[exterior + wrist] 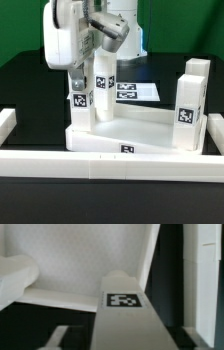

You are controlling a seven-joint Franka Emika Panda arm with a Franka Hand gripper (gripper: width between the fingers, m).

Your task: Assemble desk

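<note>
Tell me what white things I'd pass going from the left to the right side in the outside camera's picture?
Border rail end → leg under the gripper → second standing leg → marker board → leg at the tabletop's right corner → far leg.

Smooth matt white plastic tabletop [140, 135], matching plastic leg blocks [190, 100], matt black table [30, 85], papery marker board [135, 91]

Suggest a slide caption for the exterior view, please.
Panda arm's gripper at one upright leg on the tabletop; another leg stands opposite.
</note>
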